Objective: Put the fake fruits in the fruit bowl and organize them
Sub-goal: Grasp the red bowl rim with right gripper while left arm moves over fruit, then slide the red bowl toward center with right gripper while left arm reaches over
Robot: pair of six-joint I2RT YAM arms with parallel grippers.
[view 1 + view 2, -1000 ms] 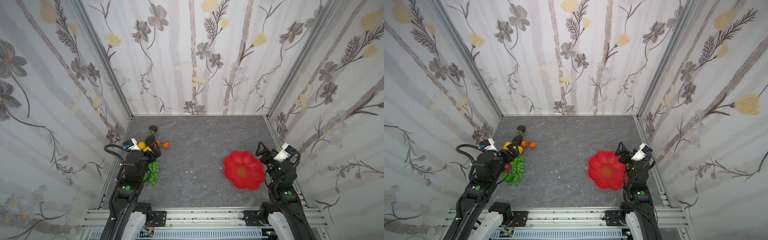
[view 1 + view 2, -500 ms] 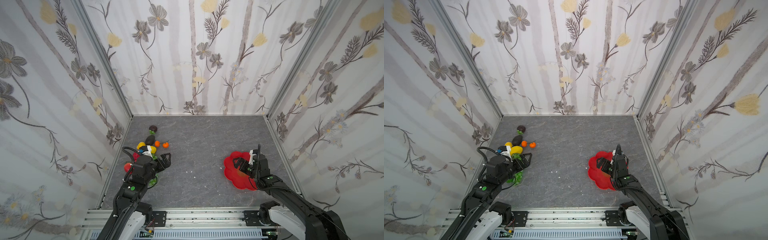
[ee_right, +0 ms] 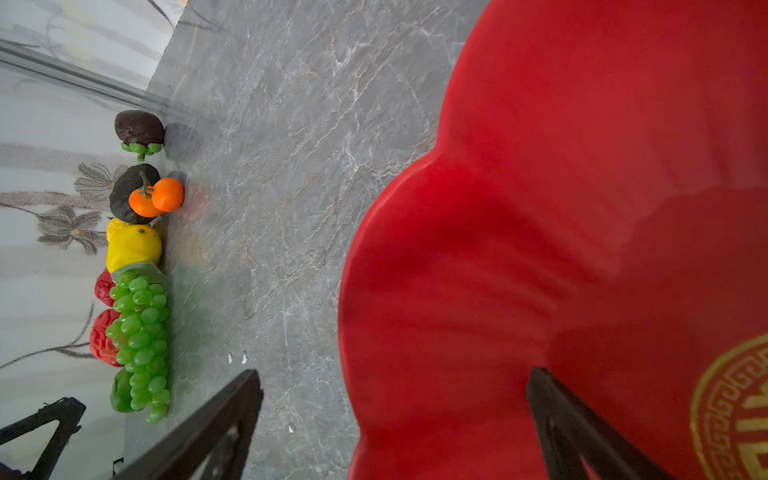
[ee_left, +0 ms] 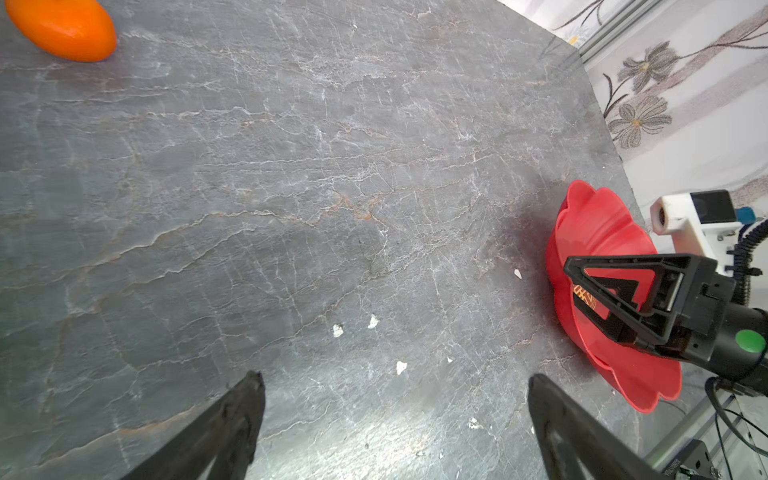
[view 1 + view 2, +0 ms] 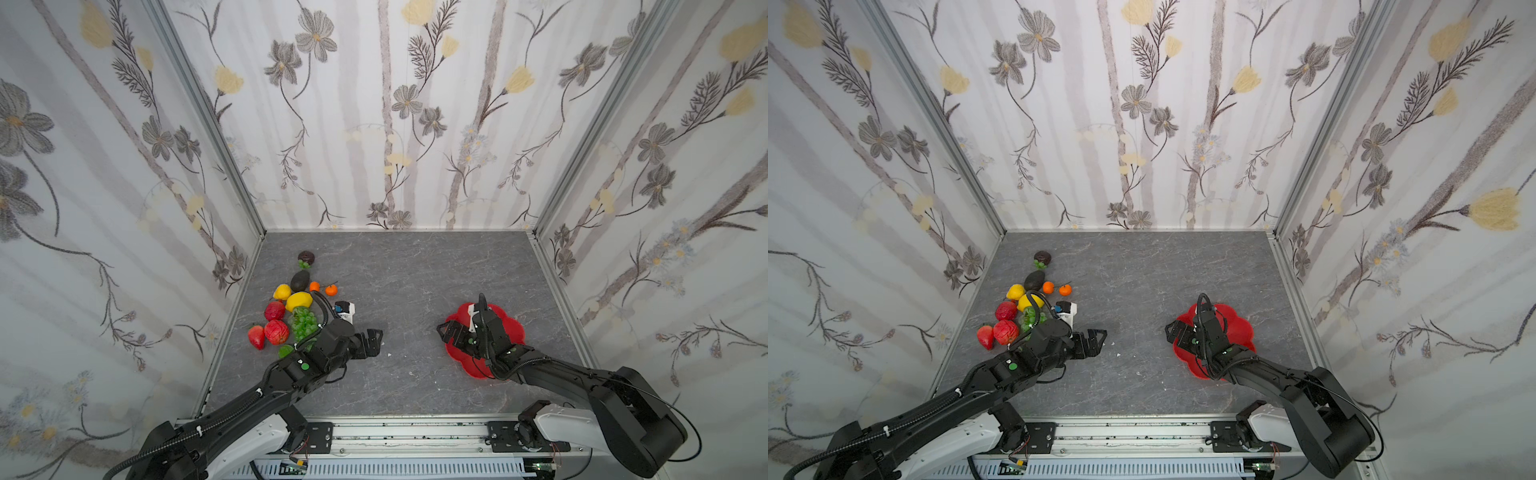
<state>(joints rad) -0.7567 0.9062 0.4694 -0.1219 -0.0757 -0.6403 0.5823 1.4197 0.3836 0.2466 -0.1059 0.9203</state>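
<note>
Both arms reach in over the grey marbled table [image 5: 415,270]. The left gripper [image 5: 372,341] has its jaws spread wide with nothing between them. It hangs over bare tabletop just inboard of the fruit pile, and its wrist camera shows only stone and a few white crumbs [image 4: 338,330] between the fingers [image 4: 232,424].

The right gripper [image 5: 448,336] is spread wide too and holds nothing. It sits at the edge of the fruit bowl [image 5: 513,328] that faces the middle of the table. In the right wrist view one finger is over the table and the other over the red inside of the bowl, with the scalloped rim running between them. Can't tell if it's touching the rim. The bowl is on the right side of the table and looks empty, and its gold patterned centre [image 3: 739,407] shows.

The fake fruits [image 5: 1006,331] are all bunched along the left wall, well apart from the bowl:
- dark round fruit [image 5: 306,257] with a green calyx, farthest back
- avocado [image 5: 300,280], with two tangerines [image 5: 314,286] just beside it
- lemon [image 5: 299,300] and a smaller yellow fruit [image 5: 282,291]
- green grape bunch [image 5: 303,322]
- two red apples [image 5: 274,309] and a pointed red fruit [image 5: 256,336]
- small green fruit [image 5: 285,351], half tucked under the left arm
</note>
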